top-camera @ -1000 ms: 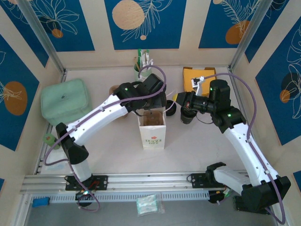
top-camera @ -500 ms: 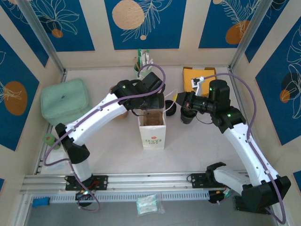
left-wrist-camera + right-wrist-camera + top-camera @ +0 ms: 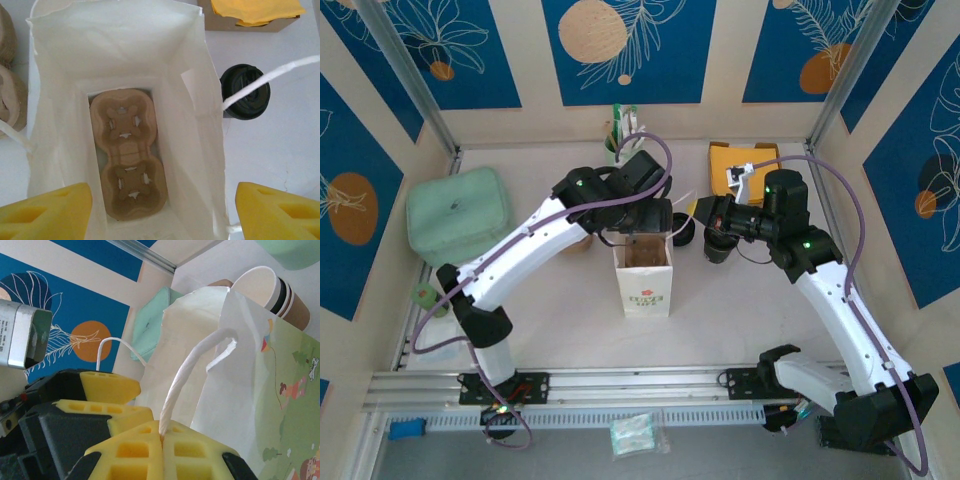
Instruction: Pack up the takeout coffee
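Left tool point(image 3: 161, 210) hangs jaws wide, nothing held, straight above the open white paper bag point(image 3: 185, 50); cup carrier point(image 3: 127, 150) lies on the bag floor beneath it. Takeout coffee point(image 3: 245, 91) stands on the counter point(image 3: 280, 140) outside the bag, past one finger point(image 3: 277, 210). Right tool point(image 3: 162, 437) is clamped on the bag handle point(image 3: 192, 365) (the strand crosses over the coffee). Likely risks: handle snags the reach; pinch slips, mouth sags; cup misses a carrier well, tips.

Left arm point(image 3: 525, 245) and right arm point(image 3: 845, 310) share white shells, black joints, green lights and looping purple cables point(image 3: 863, 225); the jaws are yellow blocks with square recesses.
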